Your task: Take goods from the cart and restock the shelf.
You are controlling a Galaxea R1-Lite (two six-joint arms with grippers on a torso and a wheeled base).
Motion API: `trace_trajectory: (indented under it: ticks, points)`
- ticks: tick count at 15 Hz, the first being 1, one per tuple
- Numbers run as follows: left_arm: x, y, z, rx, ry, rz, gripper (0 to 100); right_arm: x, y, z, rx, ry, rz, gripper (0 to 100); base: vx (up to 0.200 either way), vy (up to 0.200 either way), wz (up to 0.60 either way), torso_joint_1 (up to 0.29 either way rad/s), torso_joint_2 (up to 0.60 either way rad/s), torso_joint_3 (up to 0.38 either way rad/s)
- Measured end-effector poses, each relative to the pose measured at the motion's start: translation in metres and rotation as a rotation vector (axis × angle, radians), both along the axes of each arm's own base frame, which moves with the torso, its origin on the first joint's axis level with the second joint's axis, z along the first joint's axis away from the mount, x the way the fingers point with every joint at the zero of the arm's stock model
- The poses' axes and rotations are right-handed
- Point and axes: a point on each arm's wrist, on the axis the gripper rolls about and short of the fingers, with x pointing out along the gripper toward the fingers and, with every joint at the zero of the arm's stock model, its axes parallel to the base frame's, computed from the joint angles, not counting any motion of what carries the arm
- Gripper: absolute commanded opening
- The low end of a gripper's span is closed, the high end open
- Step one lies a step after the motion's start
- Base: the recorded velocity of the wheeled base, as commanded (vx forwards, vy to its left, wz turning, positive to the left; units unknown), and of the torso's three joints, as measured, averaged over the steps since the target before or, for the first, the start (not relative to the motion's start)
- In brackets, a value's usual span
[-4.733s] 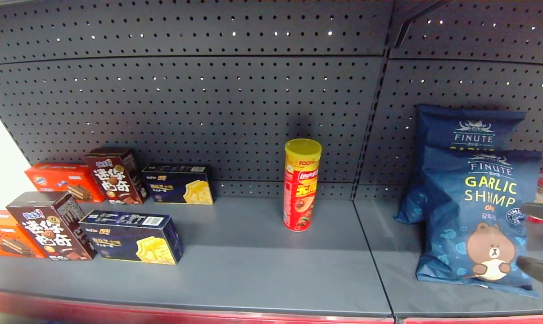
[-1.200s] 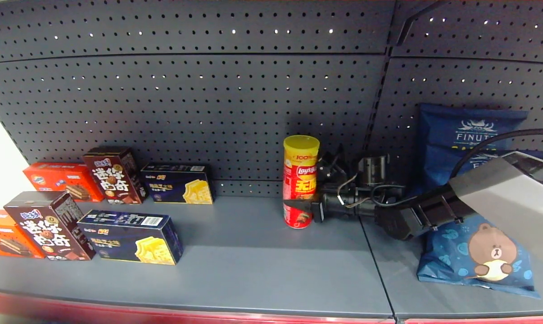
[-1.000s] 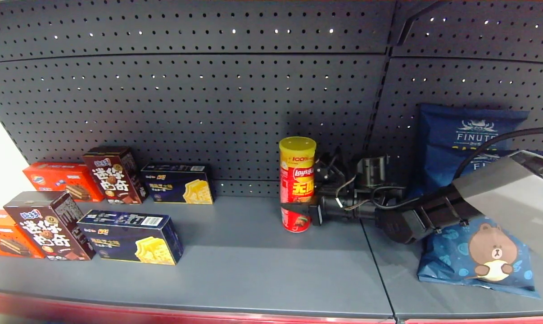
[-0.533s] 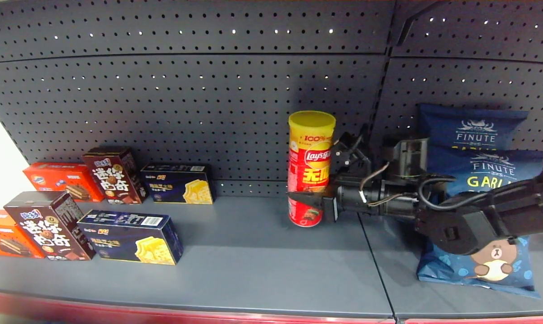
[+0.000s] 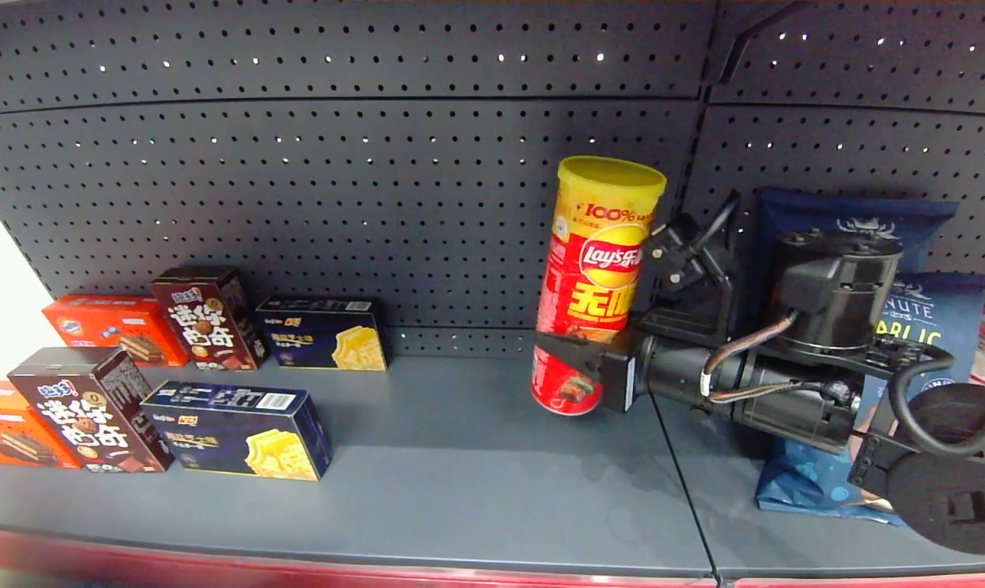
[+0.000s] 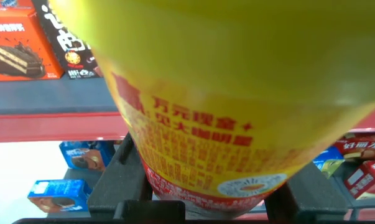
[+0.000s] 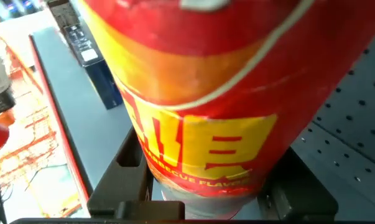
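Note:
A red chips can [image 5: 603, 261] with a yellow lid hangs tilted just above the grey shelf [image 5: 460, 474], its lid leaning right. My right gripper [image 5: 578, 355] is shut on its lower part, coming in from the right. The right wrist view has the same can [image 7: 199, 93] up close between my right gripper's [image 7: 206, 186] dark fingers [image 7: 122, 180]. In the left wrist view a yellow chips can [image 6: 224, 93] with red print sits in my left gripper [image 6: 206, 193], whose fingers [image 6: 115, 183] press its sides.
Several snack boxes [image 5: 239, 429] stand in two rows at the shelf's left. Blue shrimp chip bags [image 5: 942, 327] lean at the right, behind my right arm. The pegboard back wall [image 5: 337, 204] is close behind. A red strip [image 5: 296, 567] edges the shelf front.
My right arm came in from the right and closed on the red can standing on the shelf. It has since lifted the can up and nearer, tilting it.

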Motion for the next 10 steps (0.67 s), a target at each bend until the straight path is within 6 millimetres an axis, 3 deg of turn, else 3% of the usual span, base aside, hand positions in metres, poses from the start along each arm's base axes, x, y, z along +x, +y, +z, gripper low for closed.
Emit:
trace_trajectory:
  ticks: [5,10]
  points:
    - [0.0,0.0,0.0,-0.025,0.002,0.005,0,-0.019,-0.009,-0.032,-0.002,0.0,-0.036,0,0.0,0.0,0.0,0.0,0.0,0.0]
    - [0.0,0.0,0.0,-0.026,0.002,0.005,0,-0.039,-0.004,-0.054,-0.045,0.039,-0.019,0,0.0,0.0,0.0,0.0,0.0,0.0]
